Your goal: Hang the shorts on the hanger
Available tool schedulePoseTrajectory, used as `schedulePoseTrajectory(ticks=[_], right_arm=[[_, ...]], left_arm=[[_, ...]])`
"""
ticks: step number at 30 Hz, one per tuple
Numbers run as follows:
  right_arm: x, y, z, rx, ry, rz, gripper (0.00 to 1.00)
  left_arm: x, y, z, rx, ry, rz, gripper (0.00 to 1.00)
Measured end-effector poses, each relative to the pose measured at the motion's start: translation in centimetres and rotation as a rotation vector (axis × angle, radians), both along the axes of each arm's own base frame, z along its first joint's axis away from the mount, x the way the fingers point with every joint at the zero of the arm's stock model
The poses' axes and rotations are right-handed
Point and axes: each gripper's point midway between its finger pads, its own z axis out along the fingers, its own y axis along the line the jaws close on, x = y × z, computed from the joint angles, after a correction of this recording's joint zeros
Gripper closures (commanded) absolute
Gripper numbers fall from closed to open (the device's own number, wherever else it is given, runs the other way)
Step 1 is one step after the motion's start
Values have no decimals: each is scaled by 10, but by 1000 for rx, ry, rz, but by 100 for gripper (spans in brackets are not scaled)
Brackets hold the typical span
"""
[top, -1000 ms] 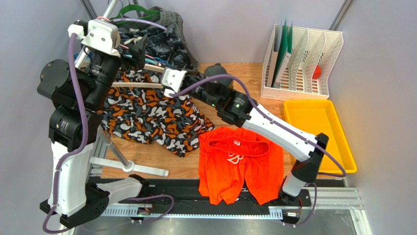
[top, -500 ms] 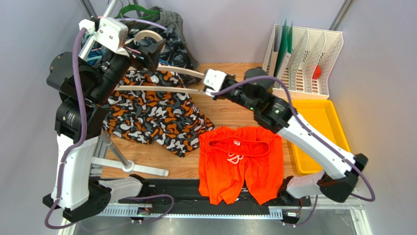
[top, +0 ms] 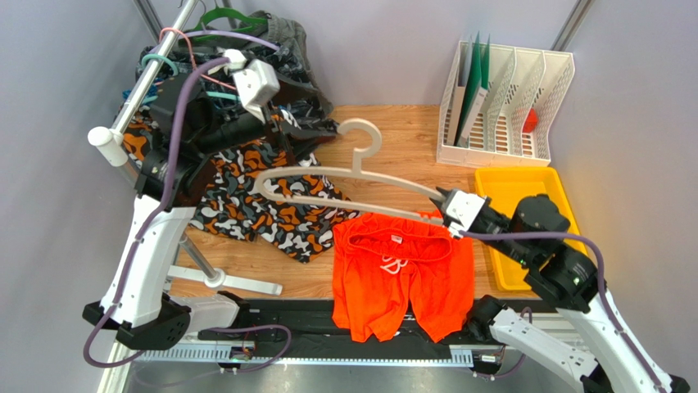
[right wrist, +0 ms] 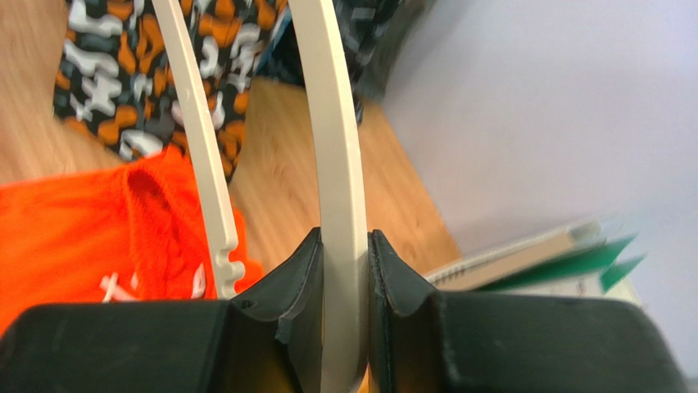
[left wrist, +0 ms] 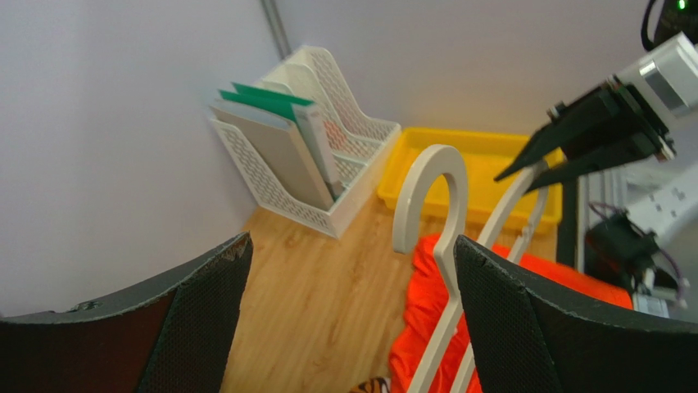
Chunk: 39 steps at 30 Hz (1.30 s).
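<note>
The orange-red shorts (top: 401, 274) lie flat on the table at front centre, waist to the back. The cream hanger (top: 344, 176) hangs in the air above the table, with its hook (top: 360, 135) pointing to the back. My right gripper (top: 446, 201) is shut on the hanger's right shoulder end, just above the shorts' waist. The right wrist view shows both pads (right wrist: 307, 270) pressed on the shoulder bar (right wrist: 340, 164), with the crossbar (right wrist: 197, 147) and the shorts (right wrist: 74, 237) to the left. My left gripper (top: 324, 131) is open and empty just left of the hook (left wrist: 434, 188).
Camouflage shorts (top: 246, 196) hang from the clothes rail (top: 135, 102) at left, with dark clothes (top: 283, 57) and thin hangers behind. A white file rack (top: 504, 106) stands at back right. A yellow tray (top: 532, 196) lies in front of it. The rail's metal base (top: 221, 278) rests front left.
My right gripper has carried the hanger right and toward the near edge, to above the shorts' waist. The left arm has swung right and lower, and its gripper now sits apart from the hook.
</note>
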Motion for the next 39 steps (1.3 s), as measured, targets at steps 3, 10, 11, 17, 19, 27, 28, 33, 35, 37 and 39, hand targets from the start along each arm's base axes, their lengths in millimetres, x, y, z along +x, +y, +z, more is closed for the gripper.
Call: schedulePoseTrajectory(ticks=[3, 10, 11, 17, 19, 27, 28, 33, 35, 37, 39], right_arm=[[-11, -19, -34, -45, 58, -45, 100], [-38, -66, -99, -137, 166, -154, 100], [-42, -72, -102, -142, 170, -166, 100], [-54, -82, -110, -157, 180, -165, 100], [-57, -81, -113, -169, 187, -150, 100], [-63, -76, -118, -205, 187, -87, 100], [-63, -75, -118, -207, 185, -79, 100], [-66, -71, -119, -221, 173, -40, 100], [-67, -69, -118, -224, 167, -24, 100], [-68, -69, -118, -226, 164, -18, 100], [-67, -68, -118, -229, 163, -16, 91]], left_arm=[[-1, -11, -40, 89, 62, -87, 8], [-14, -15, -155, 333, 187, -223, 10], [-17, -14, -170, 360, 206, -238, 10], [-30, -7, -229, 460, 271, -289, 11], [-32, -9, -238, 481, 274, -302, 12], [-50, -21, -292, 628, 283, -400, 16], [-51, -21, -299, 639, 296, -401, 18], [-56, -11, -350, 707, 386, -381, 49], [-58, -9, -359, 718, 410, -379, 69], [-58, -10, -359, 713, 415, -385, 87], [-60, -11, -358, 704, 425, -394, 100]])
